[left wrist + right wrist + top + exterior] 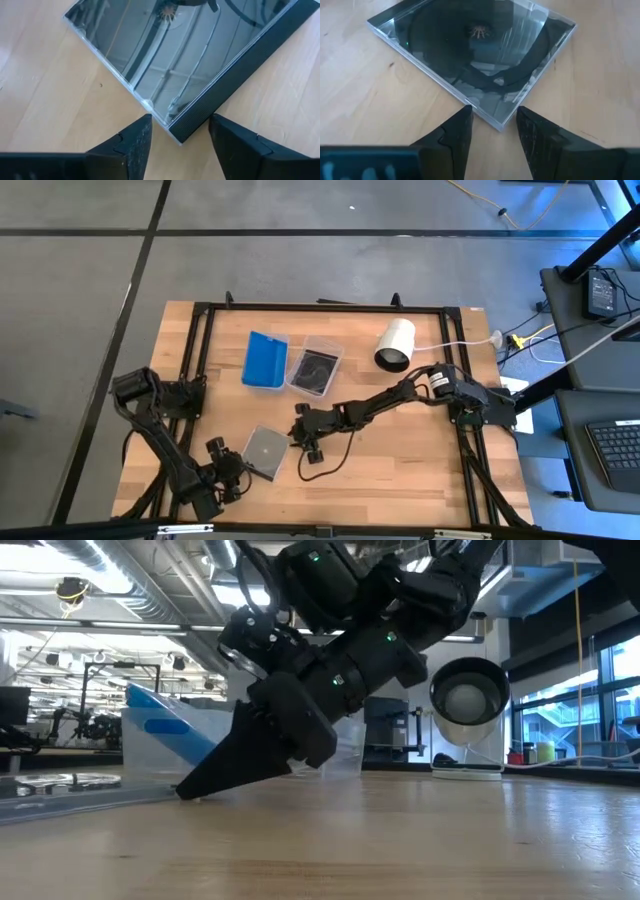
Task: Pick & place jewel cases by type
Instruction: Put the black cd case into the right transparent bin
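A dark jewel case (265, 452) with a disc showing lies flat on the wooden table near the front. My left gripper (240, 468) stands open at its near left corner (176, 134), one finger on either side, touching nothing. My right gripper (303, 442) stands open at the case's right corner (498, 123), slanting down from the right, its fingers close beside the two edges. A blue jewel case (265, 360) leans in a clear tub. Another dark case (316, 370) lies in a second clear tub.
A white cylinder (395, 345) with a dark end lies at the back right, and a white cable runs from it toward the right edge. A black frame (330, 307) runs around the table. Bare wood lies between the tubs and the case.
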Tool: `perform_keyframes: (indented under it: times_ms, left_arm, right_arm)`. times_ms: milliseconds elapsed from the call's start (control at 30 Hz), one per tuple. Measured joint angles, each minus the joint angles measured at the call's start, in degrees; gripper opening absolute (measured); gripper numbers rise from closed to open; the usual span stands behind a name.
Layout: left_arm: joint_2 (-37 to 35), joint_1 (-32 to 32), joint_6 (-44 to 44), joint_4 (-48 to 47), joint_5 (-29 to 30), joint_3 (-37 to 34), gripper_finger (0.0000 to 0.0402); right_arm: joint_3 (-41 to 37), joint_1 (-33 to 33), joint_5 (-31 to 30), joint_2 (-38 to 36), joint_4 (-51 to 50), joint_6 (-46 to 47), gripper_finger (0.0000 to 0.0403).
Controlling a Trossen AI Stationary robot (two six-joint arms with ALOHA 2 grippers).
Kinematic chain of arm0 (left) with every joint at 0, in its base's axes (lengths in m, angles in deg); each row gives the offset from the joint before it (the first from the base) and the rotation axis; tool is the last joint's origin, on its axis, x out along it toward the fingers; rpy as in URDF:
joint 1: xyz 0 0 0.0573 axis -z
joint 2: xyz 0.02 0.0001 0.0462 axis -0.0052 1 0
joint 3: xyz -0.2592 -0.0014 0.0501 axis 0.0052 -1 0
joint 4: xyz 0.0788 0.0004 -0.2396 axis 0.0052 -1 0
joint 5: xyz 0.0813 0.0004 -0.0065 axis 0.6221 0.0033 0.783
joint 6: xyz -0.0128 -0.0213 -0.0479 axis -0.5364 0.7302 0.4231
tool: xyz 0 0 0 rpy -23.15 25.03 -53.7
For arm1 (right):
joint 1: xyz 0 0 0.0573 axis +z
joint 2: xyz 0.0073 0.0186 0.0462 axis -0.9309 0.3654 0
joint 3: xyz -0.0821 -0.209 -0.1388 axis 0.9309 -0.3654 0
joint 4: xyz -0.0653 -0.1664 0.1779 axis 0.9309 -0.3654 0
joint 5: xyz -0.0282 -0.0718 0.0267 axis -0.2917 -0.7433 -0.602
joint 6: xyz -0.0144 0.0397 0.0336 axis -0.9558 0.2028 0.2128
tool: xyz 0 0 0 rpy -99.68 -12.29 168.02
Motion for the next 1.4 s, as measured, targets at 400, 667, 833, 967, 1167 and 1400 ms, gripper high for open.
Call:
perform_keyframes:
  times_ms: [400, 667, 833, 967, 1167, 1400]
  left_arm:
    - [-0.2, -5.4, -15.5, 3.9, -1.4, 0.1, 0.0161]
    - [-0.4, -10.1, -27.1, 4.5, -2.8, 0.3, 0.0161]
    - [-0.5, -12.1, -33.8, 4.6, -2.9, 0.3, 0.016]
    - [-0.5, -12.8, -38.8, 4.6, -2.4, 0.3, 0.0163]
    - [-0.5, -14.3, -39.9, 6.4, -1.4, 0.1, 0.016]
    - [-0.7, -15.1, -32.6, 6.4, -5.3, 0.2, 0.016]
  right_arm:
    - [0.1, 0.7, 2.6, -0.8, -9.2, 3.1, 0.0159]
    - [0.1, 2.2, 2.6, -1.2, -13.0, 3.5, 0.016]
    - [0.2, 2.8, 1.7, -1.5, -15.5, 4.5, 0.016]
    - [0.3, 4.0, -3.4, -1.7, -17.2, 2.1, 0.016]
    - [0.3, 4.4, -4.6, -1.7, -17.3, 4.0, 0.016]
    - [0.3, 4.7, -5.0, -1.7, -17.4, 5.9, 0.0159]
